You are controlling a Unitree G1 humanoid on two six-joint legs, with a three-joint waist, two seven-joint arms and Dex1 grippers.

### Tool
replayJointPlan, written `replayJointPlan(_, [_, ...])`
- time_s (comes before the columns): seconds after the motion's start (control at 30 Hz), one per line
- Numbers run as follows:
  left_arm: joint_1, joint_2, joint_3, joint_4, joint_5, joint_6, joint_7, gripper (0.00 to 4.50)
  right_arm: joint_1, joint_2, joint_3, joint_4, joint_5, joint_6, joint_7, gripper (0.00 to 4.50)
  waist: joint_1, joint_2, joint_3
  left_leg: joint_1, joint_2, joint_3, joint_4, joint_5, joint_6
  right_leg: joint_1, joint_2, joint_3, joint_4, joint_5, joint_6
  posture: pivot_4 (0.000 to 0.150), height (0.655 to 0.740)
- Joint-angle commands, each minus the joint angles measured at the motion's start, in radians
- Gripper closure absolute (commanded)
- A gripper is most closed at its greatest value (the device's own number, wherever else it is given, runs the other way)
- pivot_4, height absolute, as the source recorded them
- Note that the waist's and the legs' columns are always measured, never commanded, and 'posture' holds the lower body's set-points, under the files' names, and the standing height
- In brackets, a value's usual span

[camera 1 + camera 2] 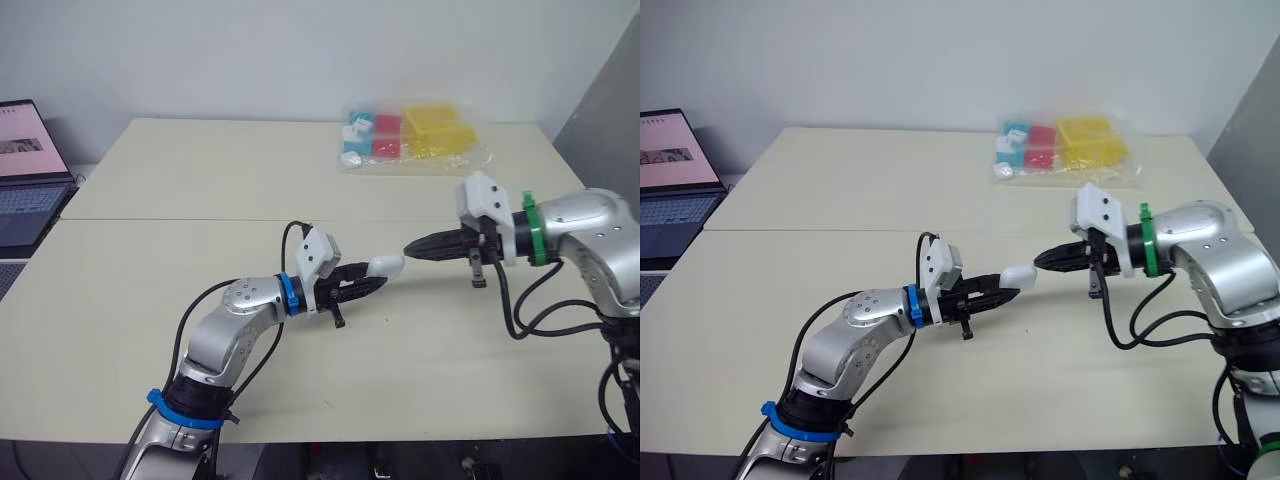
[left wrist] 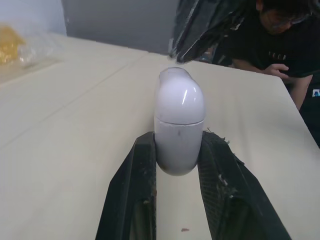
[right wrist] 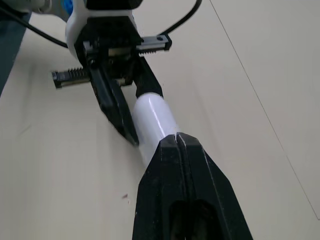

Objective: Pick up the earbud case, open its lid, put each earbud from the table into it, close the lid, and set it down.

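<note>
The case (image 2: 179, 122) is held off the worktop (image 1: 150, 300), on the robot's side of the bag (image 1: 410, 135) and well apart from it. The left gripper (image 1: 374, 282) holds it: its two fingers (image 2: 142, 170) clamp the lower half from either side, one against each flank, and their tips end just below the seam that rings the case. The rounded lid half sticks out past the fingertips, away from the left wrist. The seam looks tight, so the lid is down.

The right gripper (image 1: 412, 249) reaches in from the side opposite the left one and faces it, with the case between the two. Its fingers (image 3: 200, 170) are pressed together into one narrow point and grip nothing. That point lies at the lid end of the case. The left wrist view shows it touching the dome or a hair off it, and I cannot tell which.

The bag is clear plastic with yellow, red and blue pieces in it, and it lies on the far part of the worktop. An open laptop (image 1: 25, 170) stands past the worktop's left edge, well to the left of the bag. A person (image 2: 280, 35) in a dark top sits at the worktop's right-hand edge.
</note>
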Motion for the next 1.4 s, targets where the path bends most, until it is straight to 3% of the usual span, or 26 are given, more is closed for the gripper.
replayJointPlan(0.03, [-0.035,-0.045,0.043,-0.014,-0.125,0.228,0.075,3.72,0.122,-0.038,-0.117,-0.127,0.001,-0.048,-0.043,4.5,0.001,0.0,0.0,0.0,0.0,0.0,0.0,0.0,0.0,0.0,0.0,0.0,0.0,0.0,0.0,0.15,0.74])
replayJointPlan(0.23, [-0.066,-0.068,0.059,0.075,-0.195,0.462,0.127,3.72,0.291,-0.07,-0.139,-0.27,-0.028,-0.03,-0.125,4.5,-0.01,0.0,0.0,0.003,0.0,0.0,0.001,0.0,0.0,0.002,0.0,0.001,0.001,0.0,0.001,0.15,0.74])
replayJointPlan(0.47, [-0.112,-0.062,0.011,0.196,-0.132,0.508,0.16,3.72,0.368,-0.064,-0.134,-0.314,-0.046,-0.035,-0.196,4.5,-0.008,-0.001,0.0,0.003,-0.001,-0.002,0.002,0.0,0.0,0.002,0.001,0.0,0.004,0.0,0.001,0.15,0.74])
replayJointPlan(0.7, [-0.129,-0.076,0.066,0.271,-0.135,0.571,0.2,3.72,0.405,-0.06,-0.159,-0.334,0.002,-0.026,-0.19,4.5,-0.006,-0.001,0.0,0.002,-0.001,-0.001,0.002,0.0,0.0,0.002,0.0,0.0,0.002,0.0,0.001,0.15,0.74])
replayJointPlan(0.93, [-0.11,-0.04,0.088,0.237,-0.148,0.595,0.202,1.52,0.41,-0.069,-0.153,-0.321,-0.007,-0.049,-0.19,4.5,-0.011,-0.001,0.0,0.005,-0.001,-0.002,0.001,0.0,0.0,0.003,0.0,0.0,0.004,0.0,0.001,0.15,0.74])
replayJointPlan(1.1, [-0.044,0.081,0.097,0.128,-0.163,0.604,0.172,0.02,0.388,-0.076,-0.155,-0.317,0.002,-0.015,-0.201,4.5,-0.026,-0.001,0.0,0.006,0.0,-0.002,0.001,0.0,0.0,0.003,0.001,0.001,0.005,0.0,0.001,0.15,0.74])
replayJointPlan(1.3, [0.09,0.35,0.008,-0.066,-0.065,0.317,-0.008,0.02,0.374,-0.108,-0.146,-0.31,0.049,-0.025,-0.123,4.5,-0.039,-0.001,0.0,0.009,0.002,-0.002,-0.002,0.0,0.0,0.003,0.0,0.002,0.006,-0.001,-0.002,0.15,0.74])
replayJointPlan(1.4, [0.139,0.429,0.035,-0.099,-0.027,0.16,-0.073,0.0,0.379,-0.112,-0.149,-0.296,0.022,-0.072,-0.116,3.94,-0.031,-0.001,0.0,0.009,0.002,-0.002,-0.003,0.0,0.0,0.002,0.0,0.001,0.005,-0.005,-0.008,0.15,0.74])
